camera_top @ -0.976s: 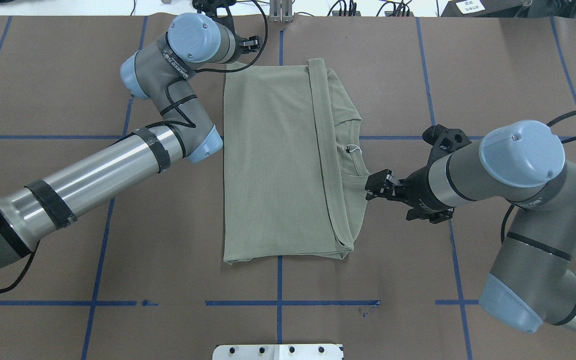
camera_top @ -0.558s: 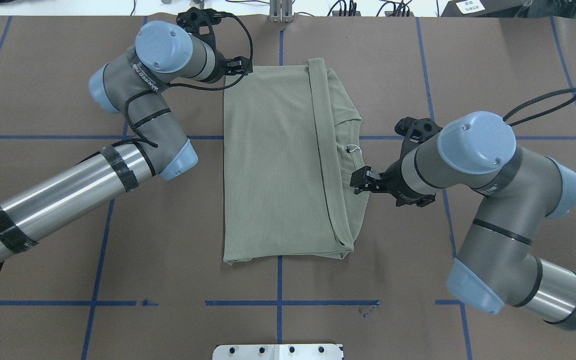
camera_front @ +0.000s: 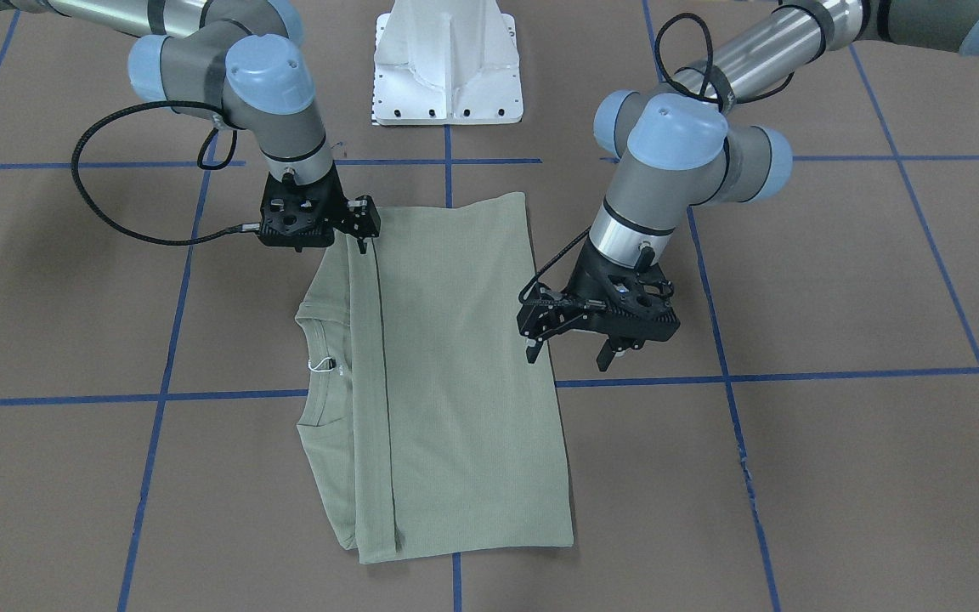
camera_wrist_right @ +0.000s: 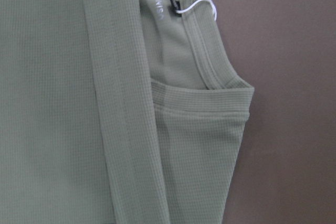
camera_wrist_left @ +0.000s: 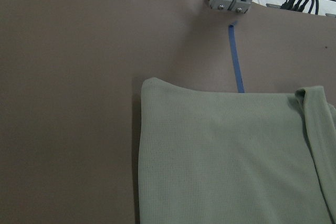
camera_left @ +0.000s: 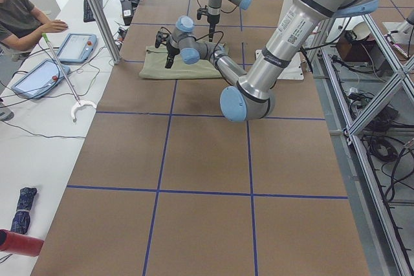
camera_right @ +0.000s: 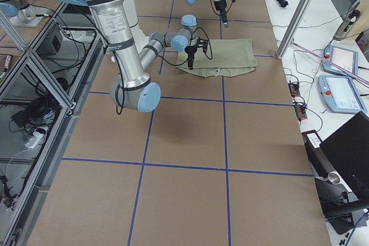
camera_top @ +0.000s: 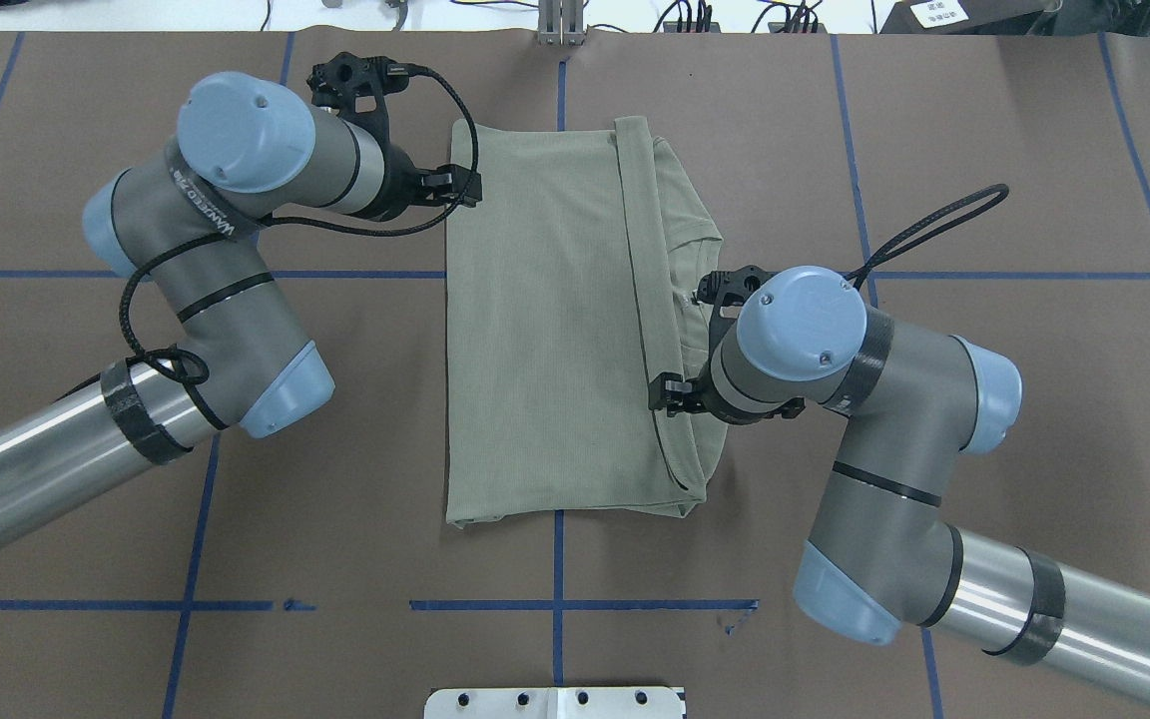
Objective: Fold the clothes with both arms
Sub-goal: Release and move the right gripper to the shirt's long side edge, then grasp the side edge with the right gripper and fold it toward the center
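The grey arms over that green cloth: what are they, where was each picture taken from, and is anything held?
They are robot arms: a left arm and a right arm, each ending in a two-finger gripper. One camera looks down from behind the robot, one faces it, two watch from the sides, one rides each wrist. On the brown table lies a green shirt, partly folded and flat, a white tag string at its neck. The left gripper hangs open over one side edge. The right gripper is over the neck side, also open. Neither seems to hold the shirt.
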You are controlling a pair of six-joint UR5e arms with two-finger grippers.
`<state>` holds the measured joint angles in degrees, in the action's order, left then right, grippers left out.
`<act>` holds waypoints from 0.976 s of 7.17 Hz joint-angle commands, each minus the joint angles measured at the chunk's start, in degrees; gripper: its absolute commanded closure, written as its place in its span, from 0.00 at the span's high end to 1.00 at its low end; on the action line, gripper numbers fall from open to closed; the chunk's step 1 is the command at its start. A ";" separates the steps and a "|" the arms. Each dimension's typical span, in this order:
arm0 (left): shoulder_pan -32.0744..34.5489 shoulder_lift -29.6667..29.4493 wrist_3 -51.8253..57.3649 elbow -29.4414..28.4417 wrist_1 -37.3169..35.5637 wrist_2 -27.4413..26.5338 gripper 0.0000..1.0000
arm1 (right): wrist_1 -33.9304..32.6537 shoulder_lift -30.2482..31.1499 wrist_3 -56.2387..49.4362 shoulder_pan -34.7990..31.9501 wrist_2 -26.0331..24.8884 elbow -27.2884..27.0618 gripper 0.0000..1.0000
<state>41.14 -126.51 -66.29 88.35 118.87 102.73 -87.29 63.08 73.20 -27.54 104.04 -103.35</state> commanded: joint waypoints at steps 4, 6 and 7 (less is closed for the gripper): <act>-1.24 2.14 -0.07 2.53 -1.19 0.28 1.00 | -4.91 -0.77 -3.93 7.58 -4.90 -0.28 1.00; -1.68 2.14 -0.33 2.44 -1.10 0.28 1.00 | -7.00 -0.24 -5.51 7.50 -4.90 -0.53 0.94; -2.38 2.14 -0.60 2.26 -1.10 0.28 1.00 | -8.32 -0.24 -6.48 7.41 -4.81 -0.97 0.78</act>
<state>39.42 -124.37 -66.61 90.75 117.74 103.00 -94.02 62.76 67.95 -20.08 99.18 -103.92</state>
